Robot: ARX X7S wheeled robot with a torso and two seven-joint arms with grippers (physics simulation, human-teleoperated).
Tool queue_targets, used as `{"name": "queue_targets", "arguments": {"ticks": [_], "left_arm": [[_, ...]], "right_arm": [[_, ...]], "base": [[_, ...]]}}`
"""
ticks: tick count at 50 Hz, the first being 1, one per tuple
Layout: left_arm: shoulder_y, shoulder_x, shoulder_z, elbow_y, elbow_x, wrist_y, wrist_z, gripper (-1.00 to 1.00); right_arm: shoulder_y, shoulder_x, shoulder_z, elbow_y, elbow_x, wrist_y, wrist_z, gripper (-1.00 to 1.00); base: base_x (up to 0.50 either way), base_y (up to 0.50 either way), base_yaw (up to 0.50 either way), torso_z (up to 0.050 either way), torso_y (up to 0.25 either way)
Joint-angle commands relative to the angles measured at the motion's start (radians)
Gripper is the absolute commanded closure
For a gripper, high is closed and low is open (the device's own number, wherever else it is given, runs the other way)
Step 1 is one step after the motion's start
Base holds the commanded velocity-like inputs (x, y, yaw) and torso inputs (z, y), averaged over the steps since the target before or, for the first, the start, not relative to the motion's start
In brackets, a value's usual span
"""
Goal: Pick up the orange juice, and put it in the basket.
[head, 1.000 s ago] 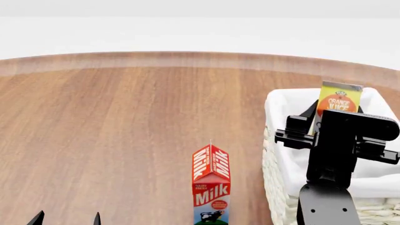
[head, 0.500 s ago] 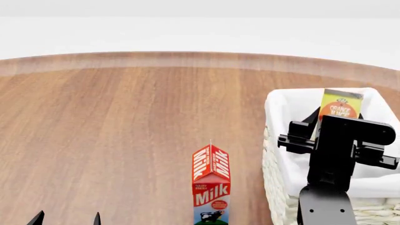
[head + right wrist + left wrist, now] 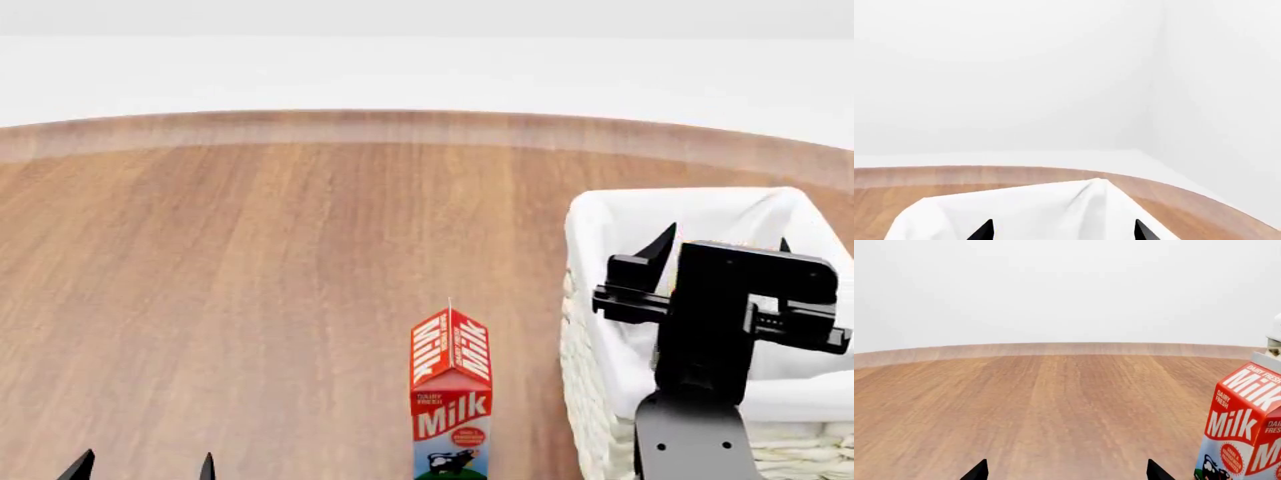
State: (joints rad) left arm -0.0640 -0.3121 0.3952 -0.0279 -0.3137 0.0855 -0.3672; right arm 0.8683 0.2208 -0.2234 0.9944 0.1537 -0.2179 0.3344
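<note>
From the head, the right pincer (image 3: 721, 243) hangs over the white basket (image 3: 601, 225), tips spread wide, holding nothing. The orange juice can be seen only in bits, in the basket behind the pincer. A carton (image 3: 450, 395) reading "Milk" stands on the wood surface (image 3: 240, 280), left of the basket.

Left wrist: the left pincer (image 3: 1062, 472) is spread wide, empty. The carton says "DAIRY FRESH Milk".

Right wrist: two spread tips over the white lining.

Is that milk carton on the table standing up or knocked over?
Standing upright. The milk carton has its peaked top pointing up and its "Milk" lettering level, alone on the wooden table.
</note>
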Motion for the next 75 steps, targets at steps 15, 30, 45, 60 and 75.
{"name": "queue_targets", "arguments": {"ticks": [15,30,45,60,75], "left_arm": [[-0.002,-0.004,0.005,-0.001,-0.004,0.002,-0.004,-1.00],[-0.003,-0.006,0.009,-0.001,-0.006,0.003,-0.007,-1.00],[-0.004,-0.008,0.012,-0.001,-0.008,0.004,-0.009,-1.00],[-0.004,-0.010,0.015,-0.002,-0.010,0.006,-0.012,-1.00],[-0.005,-0.012,0.018,-0.002,-0.012,0.007,-0.014,-1.00]], "right_arm": [[-0.129,0.027,-0.027,-0.383,0.010,0.160,-0.014,-1.00],[-0.157,0.047,-0.021,-0.503,0.030,0.201,-0.011,-1.00],[-0.230,0.077,-0.004,-0.701,0.072,0.265,0.003,-1.00],[-0.304,0.108,-0.008,-0.925,0.107,0.331,0.008,-1.00],[-0.356,0.136,-0.010,-1.068,0.130,0.369,0.015,-1.00]], "base": [[0.00,0.00,0.00,0.000,0.000],[0.00,0.00,0.00,0.000,0.000],[0.00,0.00,0.00,0.000,0.000],[0.00,0.00,0.00,0.000,0.000],[0.00,0.00,0.00,0.000,0.000]]}}
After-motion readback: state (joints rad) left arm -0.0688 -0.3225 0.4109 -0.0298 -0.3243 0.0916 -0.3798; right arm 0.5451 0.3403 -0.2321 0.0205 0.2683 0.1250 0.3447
